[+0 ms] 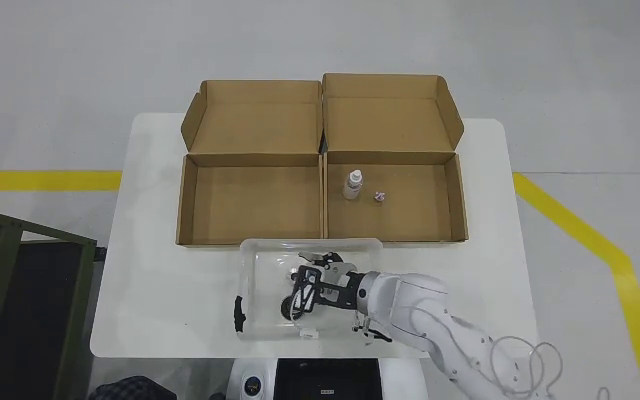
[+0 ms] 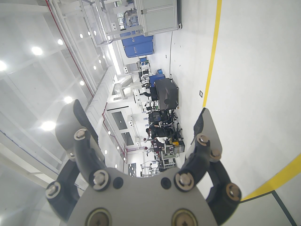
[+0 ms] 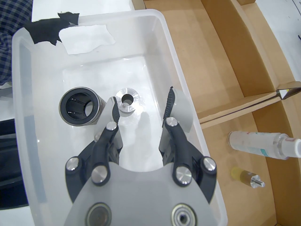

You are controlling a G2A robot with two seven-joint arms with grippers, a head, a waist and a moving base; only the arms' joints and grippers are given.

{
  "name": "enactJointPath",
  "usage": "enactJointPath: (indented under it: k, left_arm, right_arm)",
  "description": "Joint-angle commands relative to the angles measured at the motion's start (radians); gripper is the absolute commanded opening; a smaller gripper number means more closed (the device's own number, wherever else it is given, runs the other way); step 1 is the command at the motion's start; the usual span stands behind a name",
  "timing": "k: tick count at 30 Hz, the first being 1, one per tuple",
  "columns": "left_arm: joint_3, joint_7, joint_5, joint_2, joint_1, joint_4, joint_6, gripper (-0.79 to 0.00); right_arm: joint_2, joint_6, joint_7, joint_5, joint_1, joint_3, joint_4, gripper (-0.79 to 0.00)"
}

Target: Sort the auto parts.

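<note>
Bushing [image 3: 134, 103] upright, bore up, just beside bearing [image 3: 79, 111] in bin [image 3: 165, 32].

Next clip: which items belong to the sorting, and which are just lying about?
Job: clear bin; open right pincer over it; black bearing and silver bushing inside; left box; right box holding white bottle and small metal pin.
Lying about: black tape and paper scrap on the bin; dark rack beside the table.
</note>
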Motion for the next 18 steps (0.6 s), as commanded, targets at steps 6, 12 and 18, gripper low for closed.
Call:
enactJointPath:
  k: [6,12,18]
  left_arm:
    - [0.0,0.0,0.0,0.0,0.0,0.0,0.0,0.0]
    - [0.0,0.0,0.0,0.0,0.0,0.0,0.0,0.0]
    - [0.0,0.0,0.0,0.0,0.0,0.0,0.0,0.0]
  right_arm:
    - [-0.01,-0.003,0.009,0.021,0.03,-0.017,0.059,-0.422]
    - [-0.017,-0.012,0.01,0.037,0.044,-0.031,0.096,-0.422]
    - [-0.022,-0.02,0.01,0.043,0.048,-0.045,0.103,-0.422]
